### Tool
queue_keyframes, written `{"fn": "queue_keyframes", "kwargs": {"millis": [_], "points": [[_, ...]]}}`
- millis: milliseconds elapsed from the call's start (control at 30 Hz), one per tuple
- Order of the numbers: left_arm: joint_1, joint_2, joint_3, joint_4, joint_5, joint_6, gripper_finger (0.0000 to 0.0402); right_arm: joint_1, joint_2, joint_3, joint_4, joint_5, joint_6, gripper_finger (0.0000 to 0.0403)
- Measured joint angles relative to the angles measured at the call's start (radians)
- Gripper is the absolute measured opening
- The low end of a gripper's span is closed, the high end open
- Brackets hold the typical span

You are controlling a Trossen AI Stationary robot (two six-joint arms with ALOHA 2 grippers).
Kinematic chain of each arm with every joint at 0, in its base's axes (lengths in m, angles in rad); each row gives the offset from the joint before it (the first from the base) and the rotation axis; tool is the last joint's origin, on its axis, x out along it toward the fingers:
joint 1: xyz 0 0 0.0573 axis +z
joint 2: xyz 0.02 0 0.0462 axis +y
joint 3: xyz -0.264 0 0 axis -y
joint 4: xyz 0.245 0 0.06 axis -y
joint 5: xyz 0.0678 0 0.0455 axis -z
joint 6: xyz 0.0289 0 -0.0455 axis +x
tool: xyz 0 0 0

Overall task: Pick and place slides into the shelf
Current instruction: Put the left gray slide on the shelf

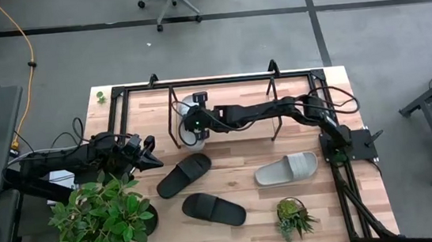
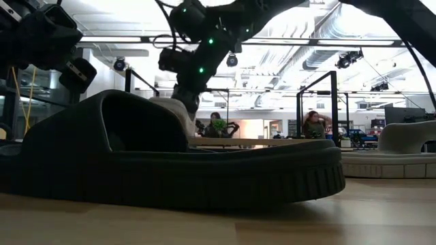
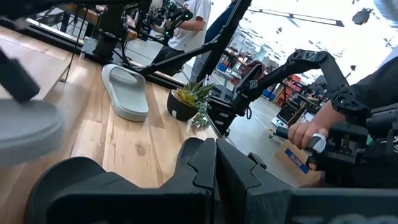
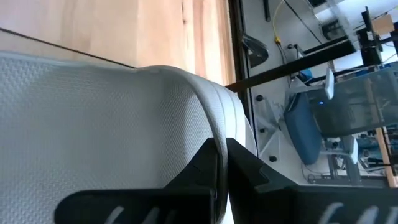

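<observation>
— Slides on the wooden table [image 1: 235, 155]?
— Two black slides [image 1: 184, 175] and one light grey slide [image 1: 286, 168] lying loose, in front of the shelf [image 1: 220, 81].
— Fourth one?
— Inside the shelf, grey slide [image 1: 187, 116] pinched by right gripper [image 1: 198, 123].
— Left gripper [image 1: 151, 153]?
— Fingers pressed together, empty, beside the plant [image 1: 102, 219].

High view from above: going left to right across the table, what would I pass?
Big leafy plant → left arm's fingers → black slide nearer the rack → right arm's fingers over a grey slide in the rack → grey slide lying flat.
</observation>
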Motion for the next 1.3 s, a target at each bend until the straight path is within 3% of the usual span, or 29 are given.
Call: {"fn": "queue_keyframes", "kwargs": {"millis": [300,433,700,1300], "points": [[0.000,0.000,0.000,0.000,0.000,0.000,0.0001,-0.009,0.006,0.000,0.048,-0.025,0.007,0.0003],[0.000,0.000,0.000,0.000,0.000,0.001,0.0001,-0.009,0.006,0.000,0.075,-0.069,0.003,0.0027],[0.000,0.000,0.000,0.000,0.000,0.004,0.0001,-0.013,0.006,0.000,0.063,-0.026,0.004,0.0086],[0.000,0.000,0.000,0.000,0.000,0.015,0.0001,-0.015,0.006,0.000,0.059,-0.079,0.106,0.0139]]}}
